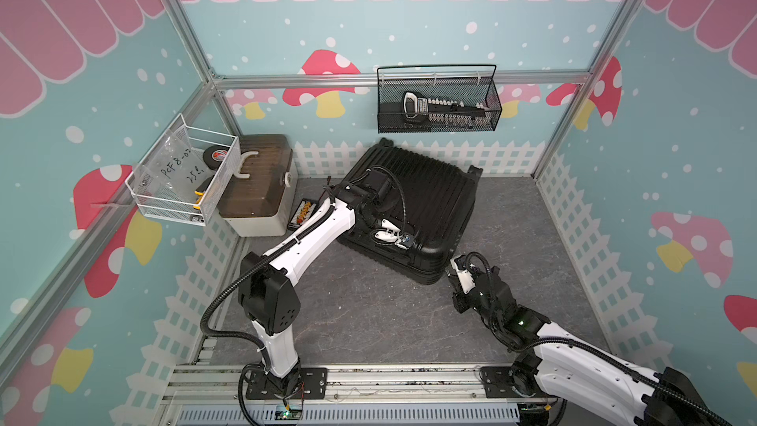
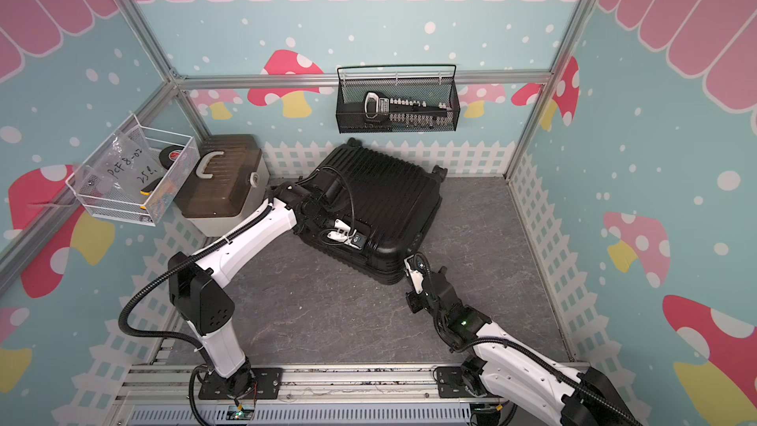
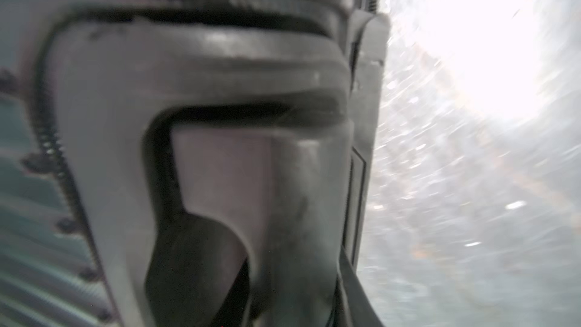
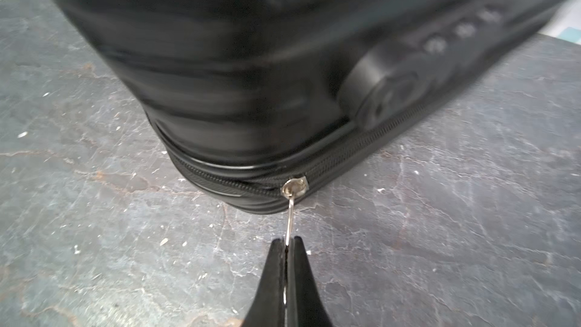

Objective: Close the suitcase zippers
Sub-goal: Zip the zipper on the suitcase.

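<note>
Suitcase pull tab (image 4: 290,215) is pinched in the right hand (image 4: 286,242), whose black fingers are closed tight on it. The tab hangs from a silver slider (image 4: 295,186) on the zippers (image 4: 361,149), at the near corner of the suitcase (image 1: 430,194). That black ribbed case lies flat on the grey counter (image 1: 368,313), toward the back. The left hand (image 1: 399,239) is over the shell's near edge. It is partly open, though its wrist view is blurred. A white box (image 1: 256,221) stands near the case.
</note>
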### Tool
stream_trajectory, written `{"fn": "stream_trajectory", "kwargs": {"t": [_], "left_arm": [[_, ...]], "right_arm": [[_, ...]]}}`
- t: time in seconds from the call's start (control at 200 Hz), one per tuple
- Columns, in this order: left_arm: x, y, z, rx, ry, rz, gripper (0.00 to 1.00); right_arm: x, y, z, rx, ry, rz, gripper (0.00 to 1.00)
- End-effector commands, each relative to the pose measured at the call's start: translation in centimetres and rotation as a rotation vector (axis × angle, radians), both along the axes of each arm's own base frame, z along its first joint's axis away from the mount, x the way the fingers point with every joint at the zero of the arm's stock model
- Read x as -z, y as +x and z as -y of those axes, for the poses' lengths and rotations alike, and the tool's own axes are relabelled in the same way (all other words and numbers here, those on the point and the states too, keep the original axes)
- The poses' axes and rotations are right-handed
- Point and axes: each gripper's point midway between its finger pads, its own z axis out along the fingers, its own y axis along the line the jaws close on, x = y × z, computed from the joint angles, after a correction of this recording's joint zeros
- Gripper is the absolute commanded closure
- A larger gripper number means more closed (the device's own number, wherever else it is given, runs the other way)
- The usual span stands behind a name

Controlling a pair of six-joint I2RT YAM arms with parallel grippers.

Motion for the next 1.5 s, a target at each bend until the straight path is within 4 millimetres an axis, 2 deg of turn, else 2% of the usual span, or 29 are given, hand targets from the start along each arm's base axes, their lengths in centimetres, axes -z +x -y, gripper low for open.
{"fn": "stream_trajectory", "kwargs": {"t": [0.0,0.09,0.195,0.38,0.435,0.51,0.611,0.786,0.966,1.121,1.301,1.496], "left_arm": [[0.6,-1.5,-0.4,-0.153,-0.005,-0.054,0.80],[0.7,-2.4,-0.2,-0.143,-0.009,-0.066,0.74],[1.5,-2.2,-0.3,-0.154,0.009,-0.078,0.66],[2.1,-1.5,1.1,-0.145,-0.013,-0.085,0.64],[2.2,-0.9,1.3,-0.160,-0.015,-0.066,0.65],[1.8,0.4,1.5,-0.201,-0.022,-0.023,0.72],[0.1,1.8,1.8,-0.234,-0.041,0.037,0.81],[-3.3,3.3,2.6,-0.270,-0.115,0.118,0.86],[-5.4,4.3,3.2,-0.321,-0.174,0.184,0.88],[-5.6,3.6,4.1,-0.349,-0.202,0.173,0.88],[-5.4,3.8,4.9,-0.434,-0.253,0.154,0.89],[-4.3,2.5,7.4,-0.526,-0.322,0.064,0.91]], "right_arm": [[-0.8,-0.3,0.4,0.016,-0.014,-0.002,1.00],[-0.9,-0.4,0.6,0.020,-0.019,0.008,1.00],[-0.9,-0.5,0.2,-0.009,-0.018,0.009,1.00],[-0.4,-0.9,-0.6,-0.051,-0.009,-0.012,1.00],[-0.3,-1.1,-0.9,-0.076,-0.002,-0.018,1.00],[-0.4,-1.5,-1.4,-0.110,0.013,-0.024,1.00],[-1.0,-2.2,-1.9,-0.151,0.045,-0.024,1.00],[-1.3,-3.4,-2.9,-0.234,0.067,-0.044,1.00],[-2.0,-4.3,-4.0,-0.315,0.102,-0.039,1.00],[-1.9,-3.8,-4.1,-0.307,0.101,-0.031,1.00],[-2.0,-3.1,-4.5,-0.290,0.114,-0.017,1.00],[-2.1,-2.3,-4.9,-0.277,0.120,-0.002,1.00]]}}
